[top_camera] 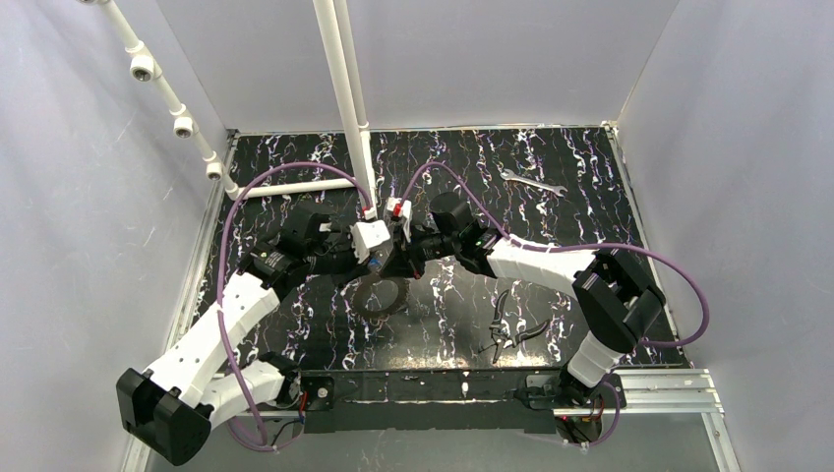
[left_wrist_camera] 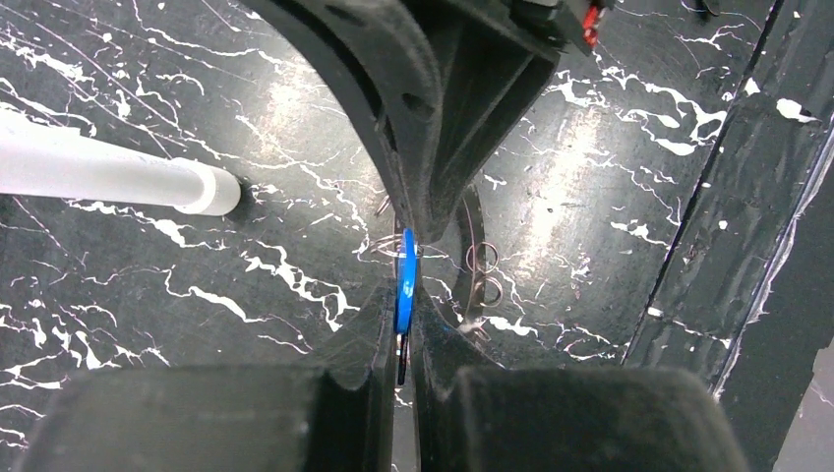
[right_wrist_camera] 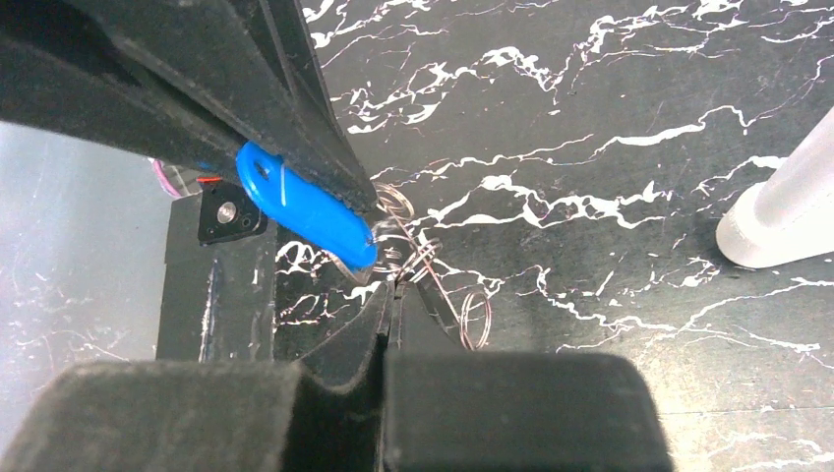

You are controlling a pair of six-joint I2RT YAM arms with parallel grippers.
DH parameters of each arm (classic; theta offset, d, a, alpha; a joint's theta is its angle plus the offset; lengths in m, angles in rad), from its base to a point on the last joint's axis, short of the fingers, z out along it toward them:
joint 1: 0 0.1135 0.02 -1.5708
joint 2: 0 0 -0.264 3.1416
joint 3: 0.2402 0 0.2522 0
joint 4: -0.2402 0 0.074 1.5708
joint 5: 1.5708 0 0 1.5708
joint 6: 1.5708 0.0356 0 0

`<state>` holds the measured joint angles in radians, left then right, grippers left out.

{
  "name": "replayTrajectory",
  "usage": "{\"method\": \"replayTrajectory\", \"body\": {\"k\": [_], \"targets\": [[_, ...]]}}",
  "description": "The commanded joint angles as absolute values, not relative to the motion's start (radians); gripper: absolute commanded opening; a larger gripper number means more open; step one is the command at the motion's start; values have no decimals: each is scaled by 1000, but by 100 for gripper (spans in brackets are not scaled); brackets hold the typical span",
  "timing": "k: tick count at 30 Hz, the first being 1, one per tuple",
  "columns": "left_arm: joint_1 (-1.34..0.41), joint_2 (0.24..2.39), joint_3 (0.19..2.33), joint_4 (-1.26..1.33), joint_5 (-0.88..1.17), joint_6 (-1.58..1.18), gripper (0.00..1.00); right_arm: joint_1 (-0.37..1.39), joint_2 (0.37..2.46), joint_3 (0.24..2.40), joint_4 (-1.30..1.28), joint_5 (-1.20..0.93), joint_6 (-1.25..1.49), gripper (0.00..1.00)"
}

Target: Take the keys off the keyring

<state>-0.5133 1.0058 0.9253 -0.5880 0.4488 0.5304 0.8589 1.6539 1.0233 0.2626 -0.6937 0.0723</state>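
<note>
My left gripper (top_camera: 379, 256) and right gripper (top_camera: 400, 252) meet tip to tip above the table's middle. In the left wrist view my left gripper (left_wrist_camera: 404, 297) is shut on the blue-headed key (left_wrist_camera: 404, 275), seen edge on. In the right wrist view the key (right_wrist_camera: 310, 211) sticks out of the left fingers (right_wrist_camera: 295, 128). My right gripper (right_wrist_camera: 395, 291) is shut on thin wire loops (right_wrist_camera: 403, 246) joined to the key. A small loop (right_wrist_camera: 475, 320) dangles beside it. The large grey keyring (top_camera: 382, 296) hangs just below both grippers; its arc shows in the left wrist view (left_wrist_camera: 473, 231).
A slim silver wrench (top_camera: 532, 182) lies at the back right. Dark-handled pliers (top_camera: 508, 329) lie near the front right. A white pipe post (top_camera: 346, 98) stands just behind the grippers, with a horizontal pipe (left_wrist_camera: 118, 177) to the left. A metal rail (top_camera: 639, 388) runs along the front edge.
</note>
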Motion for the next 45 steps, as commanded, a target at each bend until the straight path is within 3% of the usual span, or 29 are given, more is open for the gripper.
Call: {"method": "replayTrajectory", "body": {"k": [1,23,26,28,45], "targets": [[-474,1015,971,-600,498,505,0,857,1632,1022,265,-679,8,1],[-440,1024,975,-626,577,492,0,870,1608,984,224,-682,-157,2],[-441,1024,976,-628,565,486,0,870,1608,1025,214,-692,-99,30],[-440,1023,977,-629,564,486,0,870,1609,1045,219,-696,-49,40],[-440,1012,986,-629,566,460,0,928,1647,1121,149,-555,-28,46]]}}
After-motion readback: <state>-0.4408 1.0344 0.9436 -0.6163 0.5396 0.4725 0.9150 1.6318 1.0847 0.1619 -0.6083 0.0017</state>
